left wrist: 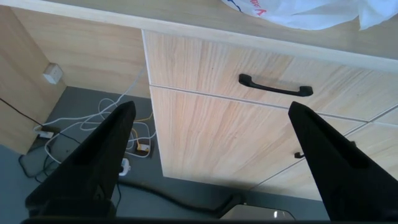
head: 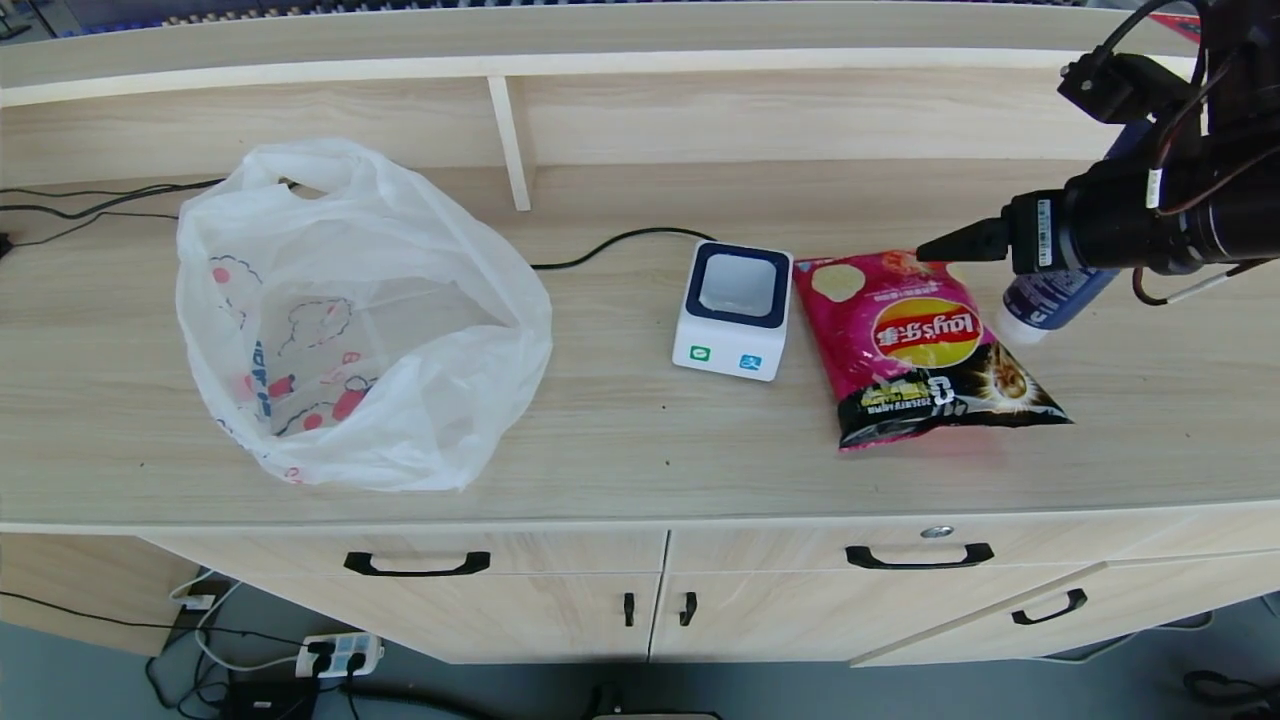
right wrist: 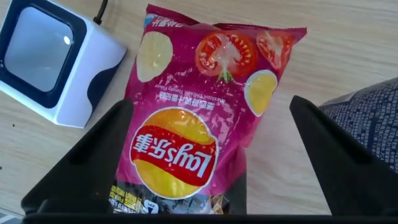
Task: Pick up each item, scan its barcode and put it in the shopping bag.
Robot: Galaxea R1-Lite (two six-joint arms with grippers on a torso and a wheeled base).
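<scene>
**Head view.**
- Table (head: 640,450): pale wood, with a raised back ledge at 12 o'clock.
- Shopping bag (head: 350,320): white plastic, mouth slumped open, at 9 o'clock from the scanner (head: 735,310) and well apart from it.
- Crisp packet (head: 920,345): lies flat, printed face up, just beside the scanner at its 3 o'clock.
- Blue bottle (head: 1050,300): at 2 o'clock from the packet, close to it.
- Right end effector (head: 960,244): hangs over the packet's far end.

**Left wrist view.**
- Left end effector (left wrist: 211,107): fingers spread wide, holding nothing, parked below table level facing the drawer handle (left wrist: 275,85).
- The bag's bottom fold shows above the table lip.

**Right wrist view.**
- Right end effector (right wrist: 211,102): fingers apart, empty, straddling the packet, with scanner and bottle flanking.

**Hazards (judged).**
- The packet is puffy and slick, so a pinch may slip off or crush the contents.
- The bottle could be rolled by the finger nearest it on descent.
- No barcode shows on the upturned face (likely underneath), so a flip would be needed and the scan may miss.
- The bag mouth is limp and may fold shut at the drop.

**Room.**
- Tight beside the packet at 9 and 2 o'clock.
- Bare table at 6 o'clock before the front edge.
- A broad free strip between scanner and bag.
</scene>
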